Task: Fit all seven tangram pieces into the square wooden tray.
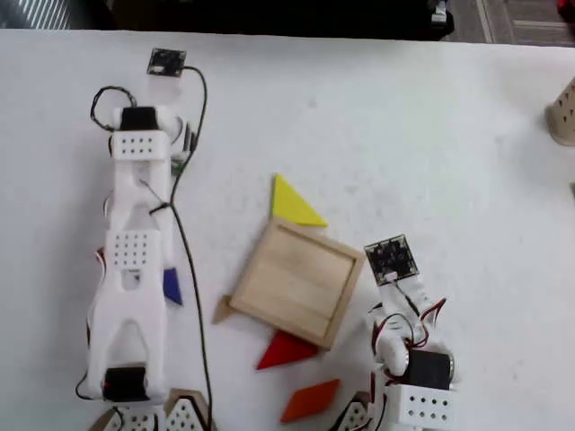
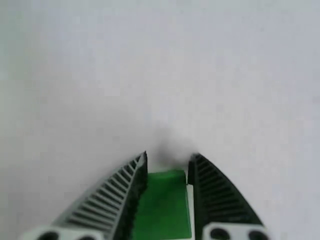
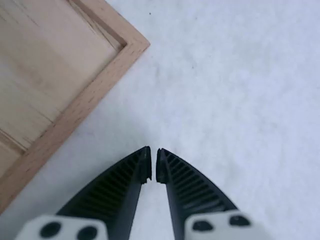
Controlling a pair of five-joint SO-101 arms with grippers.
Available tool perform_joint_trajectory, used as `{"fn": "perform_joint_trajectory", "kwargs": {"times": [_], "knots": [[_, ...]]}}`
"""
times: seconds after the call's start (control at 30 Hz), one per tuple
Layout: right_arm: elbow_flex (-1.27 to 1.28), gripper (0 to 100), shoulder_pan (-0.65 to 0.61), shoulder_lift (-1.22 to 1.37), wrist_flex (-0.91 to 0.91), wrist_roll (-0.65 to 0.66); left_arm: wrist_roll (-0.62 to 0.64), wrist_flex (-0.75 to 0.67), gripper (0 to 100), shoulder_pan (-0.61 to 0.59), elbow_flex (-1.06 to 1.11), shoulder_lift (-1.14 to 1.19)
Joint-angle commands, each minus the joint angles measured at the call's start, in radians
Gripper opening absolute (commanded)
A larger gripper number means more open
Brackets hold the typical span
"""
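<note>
The square wooden tray (image 1: 296, 280) lies tilted mid-table with nothing in it. A yellow triangle (image 1: 292, 202) touches its far edge. Off its near corner are a red triangle (image 1: 286, 350) and an orange parallelogram (image 1: 310, 400). A tan piece (image 1: 222, 310) pokes out at the tray's left corner. A blue piece (image 1: 171, 287) is half hidden by the left arm (image 1: 135, 242). My left gripper (image 2: 169, 164) is shut on a green piece (image 2: 162, 205) over bare table. My right gripper (image 3: 152, 166) is shut on nothing, just off the tray's corner (image 3: 131, 46).
A black cable (image 1: 189, 260) runs along the table between the left arm and the tray. A small black board (image 1: 166, 61) at the far left is the left arm's wrist camera. A tan perforated object (image 1: 564, 112) stands at the right edge.
</note>
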Motion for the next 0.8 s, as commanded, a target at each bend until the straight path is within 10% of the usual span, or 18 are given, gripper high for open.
{"fn": "perform_joint_trajectory", "kwargs": {"times": [0.0,0.17,0.77], "knots": [[0.009,2.9,0.004,-0.012,0.002,-0.011,0.094,0.232,15,-0.012,-0.017,-0.127],[0.009,2.9,0.004,-0.012,0.002,-0.011,0.167,0.235,2,-0.038,0.037,-0.191],[0.009,2.9,0.004,-0.012,0.002,-0.011,0.173,0.141,3,0.048,1.074,-0.901]]}}
